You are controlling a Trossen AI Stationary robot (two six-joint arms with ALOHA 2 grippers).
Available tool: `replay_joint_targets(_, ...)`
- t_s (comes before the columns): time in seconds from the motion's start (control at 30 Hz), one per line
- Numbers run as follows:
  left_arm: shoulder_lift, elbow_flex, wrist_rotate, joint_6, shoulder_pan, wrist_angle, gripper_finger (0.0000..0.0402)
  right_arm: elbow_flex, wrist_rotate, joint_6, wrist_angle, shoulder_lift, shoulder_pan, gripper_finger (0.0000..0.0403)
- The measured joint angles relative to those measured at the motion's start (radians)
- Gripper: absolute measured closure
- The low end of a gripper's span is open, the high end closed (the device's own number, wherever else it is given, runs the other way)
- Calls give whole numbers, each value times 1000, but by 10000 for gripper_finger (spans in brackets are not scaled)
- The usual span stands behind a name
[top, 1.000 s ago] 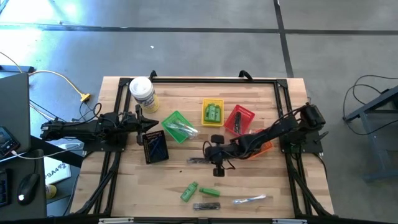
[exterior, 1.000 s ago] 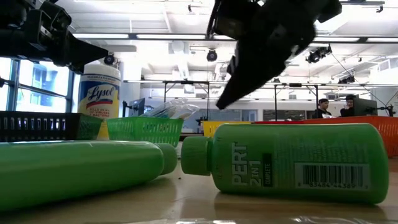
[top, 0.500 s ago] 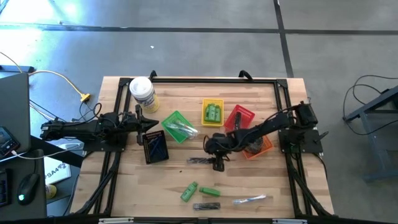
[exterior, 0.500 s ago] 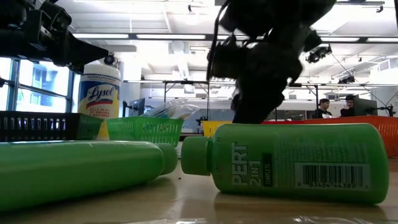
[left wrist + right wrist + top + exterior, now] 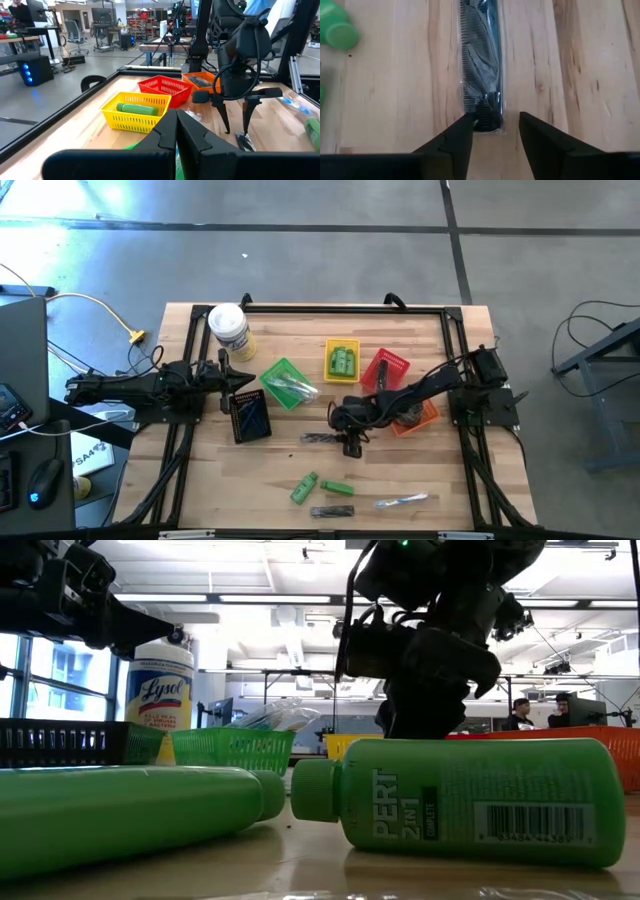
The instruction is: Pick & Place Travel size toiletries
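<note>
Hovering over your wrapped comb (image 5: 481, 65) mid-table, right gripper (image 5: 495, 132) fingers parted astride its near end, nothing gripped, comb well left of orange basket (image 5: 424, 416), left gripper (image 5: 176, 131) shut, empty, parked near jar (image 5: 229, 330).

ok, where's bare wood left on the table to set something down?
Bare: the strip between the black basket and the green bottles, and the near-right corner beyond the clear-wrapped piece. Crowded: the basket row, green basket, yellow basket, red basket, and mid-table, where the right gripper stands open over the wrapped comb.
</note>
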Motion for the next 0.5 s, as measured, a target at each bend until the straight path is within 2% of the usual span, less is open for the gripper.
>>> replay_joint_targets(0.5, 0, 0, 0, -1, 0, 0, 402, 3, 59, 4, 30, 50, 5, 395)
